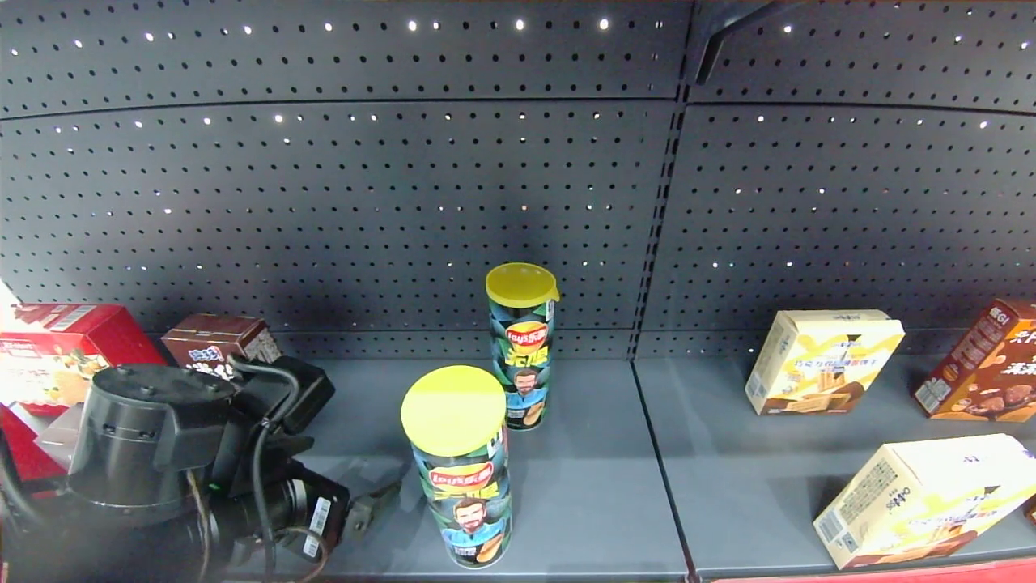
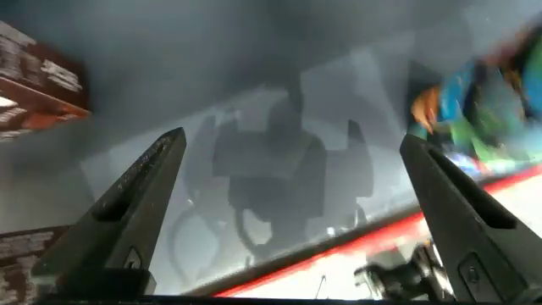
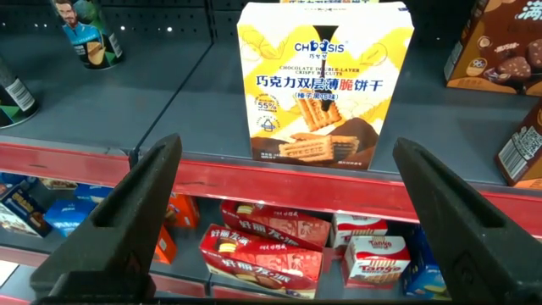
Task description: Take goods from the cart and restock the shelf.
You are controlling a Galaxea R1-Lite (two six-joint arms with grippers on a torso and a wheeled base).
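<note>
**Chip cans upright on the shelf, both grippers wide and empty**

The near chip can (image 1: 459,478) stands at the front of the grey shelf (image 1: 583,486). Its yellow lid is up and its long axis is vertical. The left gripper (image 2: 292,140) sits low over the shelf just to the can's left, spread wide with nothing in it. From the head view I cannot tell whether its nearest finger touches the can. The left wrist view shows the can as a blurred blue-green shape out past one finger, not between the two. That view also shows the shelf's red front edge (image 2: 356,241) beneath the gripper.

The right gripper (image 3: 286,146) is also wide open and empty. It hangs in front of the red edge over on the shelf's right-hand bay. Just behind that edge, square to the gripper, the front biscuit box (image 1: 923,498) stands upright. Looking from that wrist you also get the lower shelf, stocked with red-and-white boxes (image 3: 262,254).

Farther back, the far chip can (image 1: 522,348) stands behind the near one and a little to its right. It is upright too, close to the pegboard wall (image 1: 405,202). A red box (image 1: 57,348) and a brown box (image 1: 218,340) sit at the far left. The rear biscuit box (image 1: 821,360) and an orange-brown box (image 1: 983,360) sit at the back right.
</note>
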